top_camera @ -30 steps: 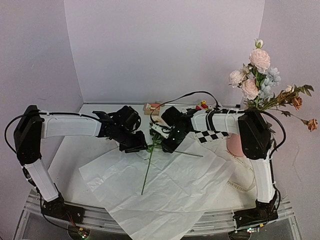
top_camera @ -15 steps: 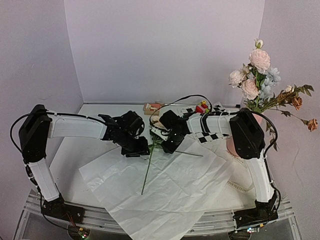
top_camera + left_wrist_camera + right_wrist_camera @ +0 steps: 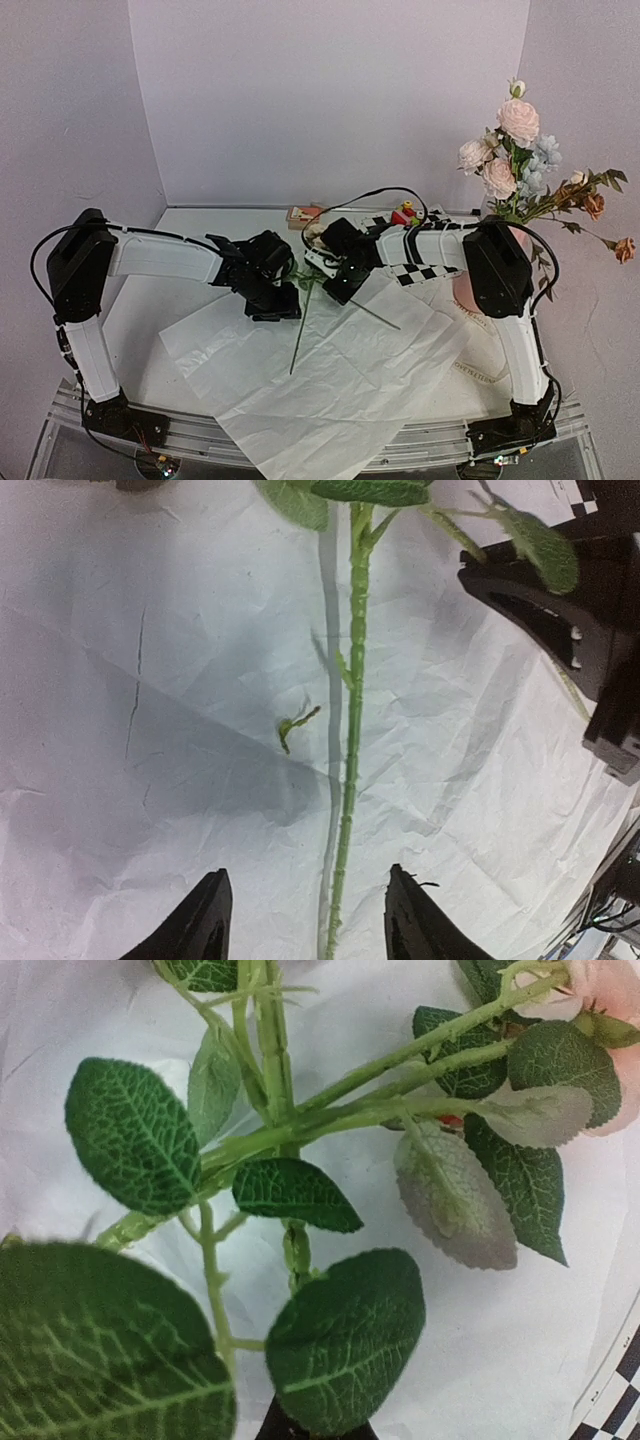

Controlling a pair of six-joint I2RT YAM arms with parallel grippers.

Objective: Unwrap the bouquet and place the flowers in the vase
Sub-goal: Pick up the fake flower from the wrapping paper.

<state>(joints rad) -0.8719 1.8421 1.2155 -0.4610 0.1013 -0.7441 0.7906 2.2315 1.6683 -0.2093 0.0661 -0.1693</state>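
Pinching one leafy green stem [image 3: 298, 335] in my right jaws, left jaws spread, atop flattened white paper [image 3: 340, 400]; pale roses [image 3: 500, 175] already stand in the pink cylinder vase [image 3: 461, 292].

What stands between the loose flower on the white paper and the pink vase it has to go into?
Only the robot's own right arm, which stretches across between the flower and the vase. No object on the paper blocks that path. The vase already holds several blooms, so it looks crowded.
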